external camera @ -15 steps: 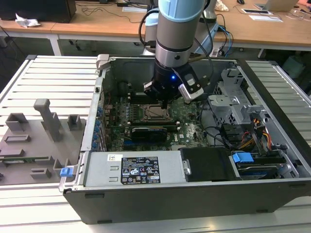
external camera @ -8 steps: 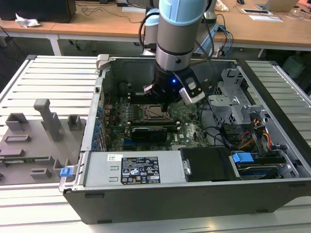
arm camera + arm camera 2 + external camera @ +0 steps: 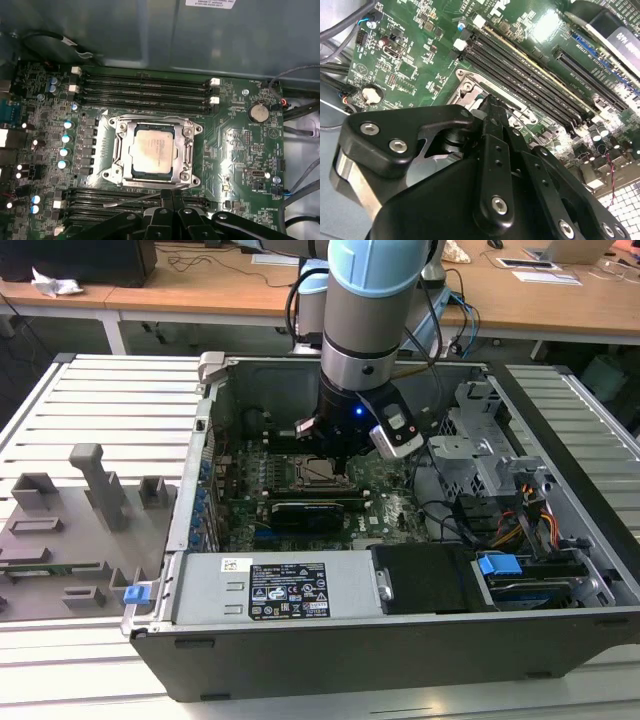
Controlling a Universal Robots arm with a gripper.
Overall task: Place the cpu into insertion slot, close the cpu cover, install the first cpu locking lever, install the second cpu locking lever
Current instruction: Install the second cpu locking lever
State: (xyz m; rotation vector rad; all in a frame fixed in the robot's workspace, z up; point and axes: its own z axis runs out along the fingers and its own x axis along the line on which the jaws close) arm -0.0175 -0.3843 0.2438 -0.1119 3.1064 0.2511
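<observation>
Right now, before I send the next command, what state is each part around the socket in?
cpu: seated flat in the insertion slot, metal top up.
cpu cover: down, framing the chip.
locking lever: thin rod raised at an angle off the socket edge nearest the gripper; not latched.
gripper: low over that socket edge, fingers together, holding nothing visible.

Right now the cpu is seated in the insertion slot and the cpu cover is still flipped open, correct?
Not quite. The cpu is seated in the insertion slot, but the cpu cover is down, framing the chip, as the first wrist view shows.
</observation>
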